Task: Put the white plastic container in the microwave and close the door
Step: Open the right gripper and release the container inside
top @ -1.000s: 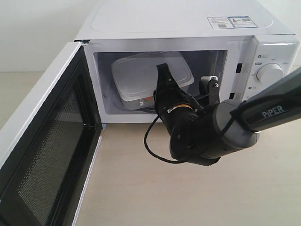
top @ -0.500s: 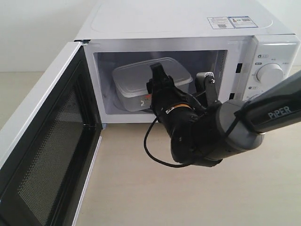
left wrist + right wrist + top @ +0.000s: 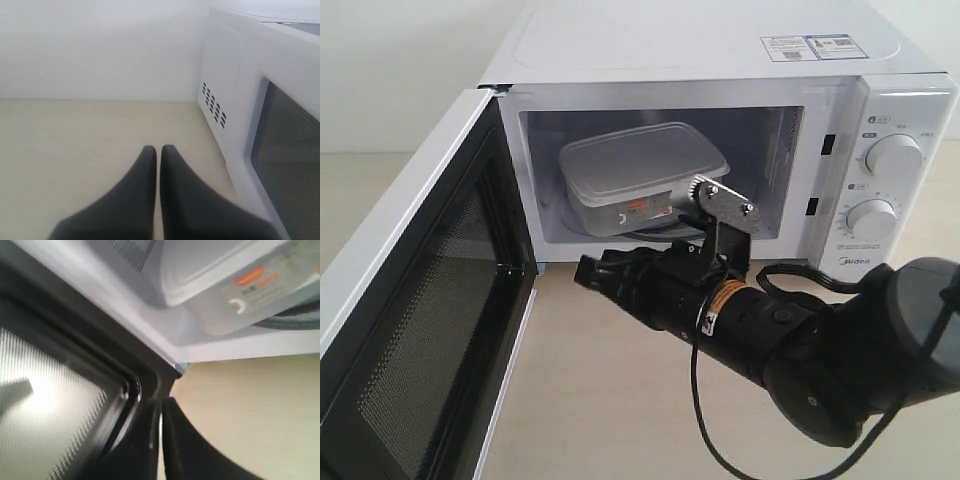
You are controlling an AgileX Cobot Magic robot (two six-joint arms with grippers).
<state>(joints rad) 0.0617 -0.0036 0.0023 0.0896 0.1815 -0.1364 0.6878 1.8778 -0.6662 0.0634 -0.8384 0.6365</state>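
Door (image 3: 425, 320) wide open. Left gripper (image 3: 159, 152) at its outer face, fingers pressed together, empty. Right gripper (image 3: 585, 269) likewise closed, empty, just outside microwave (image 3: 670, 50); container (image 3: 642, 172) sits inside. Clear right arm first, then push door steadily until latched.

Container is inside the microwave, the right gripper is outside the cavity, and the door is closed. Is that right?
No: the door is wide open, as the exterior view shows. The container is inside the microwave and the right gripper is outside the cavity.
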